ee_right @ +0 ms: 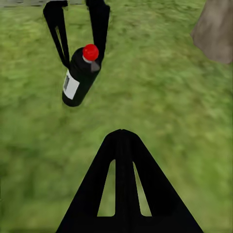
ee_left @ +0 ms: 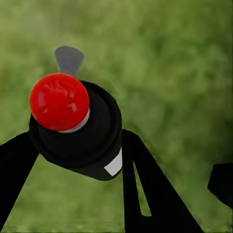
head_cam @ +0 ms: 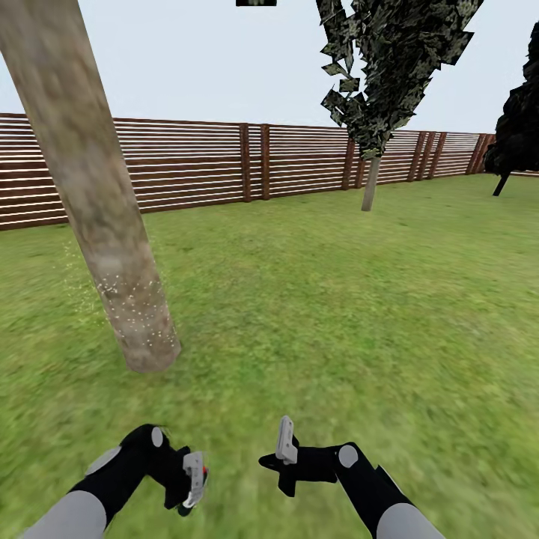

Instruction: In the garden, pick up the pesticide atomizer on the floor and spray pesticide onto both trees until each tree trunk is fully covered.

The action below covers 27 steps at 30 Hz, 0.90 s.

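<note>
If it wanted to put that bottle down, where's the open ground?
Open lawn stretches from the right pincer to the wooden fence and the thin far tree. It is tighter on the left, where the speckled tree trunk stands ahead of the left pincer holding the atomizer.

surface finishes: garden and atomizer

tree trunk (head_cam: 112,247): rough, mottled grey-beige bark, matt, flecked with white-yellow pesticide (head_cam: 138,314) specks low down. fence (head_cam: 224,168): brown wooden slats, matt. lawn (head_cam: 337,299): blurred green grass texture. pesticide atomizer (ee_left: 82,131): smooth black plastic-looking body, glossy red cap, white paper-like label. left gripper (ee_left: 73,184) and right gripper (ee_right: 124,189): plain matt black fingers.
</note>
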{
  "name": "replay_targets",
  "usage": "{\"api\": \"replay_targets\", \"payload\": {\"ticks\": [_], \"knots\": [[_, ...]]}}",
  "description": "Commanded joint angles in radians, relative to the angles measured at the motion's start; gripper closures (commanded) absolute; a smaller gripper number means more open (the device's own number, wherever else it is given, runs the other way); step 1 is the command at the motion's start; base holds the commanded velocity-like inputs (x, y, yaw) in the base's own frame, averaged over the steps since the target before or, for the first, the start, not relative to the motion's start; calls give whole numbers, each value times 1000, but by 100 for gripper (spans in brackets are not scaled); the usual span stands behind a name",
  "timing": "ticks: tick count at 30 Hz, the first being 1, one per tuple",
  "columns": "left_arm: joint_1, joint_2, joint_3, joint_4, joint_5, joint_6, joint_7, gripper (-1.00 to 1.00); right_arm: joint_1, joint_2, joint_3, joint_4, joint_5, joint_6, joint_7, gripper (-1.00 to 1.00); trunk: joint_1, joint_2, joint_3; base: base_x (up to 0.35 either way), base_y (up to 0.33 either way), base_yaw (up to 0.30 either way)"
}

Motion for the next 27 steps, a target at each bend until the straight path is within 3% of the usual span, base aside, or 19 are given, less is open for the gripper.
{"api": "replay_targets", "payload": {"ticks": [1, 3, 5, 6, 7, 8, 10, 11, 13, 14, 16, 18, 19, 21, 23, 25, 27], "knots": [[-1, 20, -3, -2, 2, 11, -3, 100, 0, 0, -1, -1, 7, -4, 1, 100, 0, 0, -1, 0, 0, 0], [2, 88, 1, 0, 1, 7, -2, 100, 0, -1, -1, 1, 8, -4, 1, 100, 0, 0, -1, 0, 0, 0], [6, 177, 4, 52, 8, 0, 0, 100, 0, -3, -2, 3, 9, -4, 1, 100, 0, 0, -1, 0, 0, 0], [6, 183, 5, 54, 8, 0, 1, 100, 0, -4, -2, 3, 9, -4, 0, 100, 0, 0, -1, 0, 0, 0], [7, 193, 6, 57, 10, 0, 4, 100, 0, -5, -4, 2, 9, -4, 0, -100, 0, 0, -1, 0, 0, 0], [7, 204, 21, 66, 17, 0, 17, 100, 0, -6, -6, 1, 8, -5, -3, -100, 0, 0, -1, 0, 0, 0], [8, 214, 111, 110, 43, -5, 67, 100, 0, -11, -11, 2, 8, -5, -8, -100, 0, 0, -1, 0, 0, 0], [8, 215, 175, 141, 50, -34, 99, 100, 0, -31, -16, 3, 6, -6, -15, -100, 0, 0, -1, 0, 0, 0], [9, 214, 335, 224, 70, -126, 199, 100, 3, -60, -95, 16, 4, -7, -113, -100, 0, 0, -1, 0, 0, 0], [10, 214, 419, 270, 90, -164, 253, 100, 5, -66, -152, 39, 3, -7, -199, -100, 0, 0, -1, 0, 0, 0], [12, 211, 601, 375, 155, -260, 375, 100, 11, -70, -275, 144, 3, -13, -500, -100, 0, 0, -1, 0, 0, 0], [19, 206, 752, 465, 257, -371, 548, 100, 24, -72, -334, 271, 3, -82, -852, -100, 0, 0, -1, 0, 0, 0], [35, 197, 801, 512, 323, -433, 643, 100, 31, -73, -345, 326, 3, -154, -996, -100, 0, 0, -1, 0, 0, 0], [87, 180, 842, 562, 454, -578, 785, 100, 72, -72, -353, 407, 2, -313, -1175, -100, 0, 0, -1, 0, 0, 0], [144, 154, 853, 576, 563, -685, 840, 100, 119, -71, -356, 436, 2, -479, -1240, -100, 0, 0, -1, 0, 0, 0], [190, 142, 857, 581, 616, -718, 854, 100, 136, -70, -356, 445, 4, -548, -1255, -100, 0, 0, -1, 0, 0, 0], [218, 138, 859, 582, 633, -728, 860, 100, 144, -71, -355, 475, 5, -567, -1259, -100, 0, 0, -1, 0, 0, 0]]}}
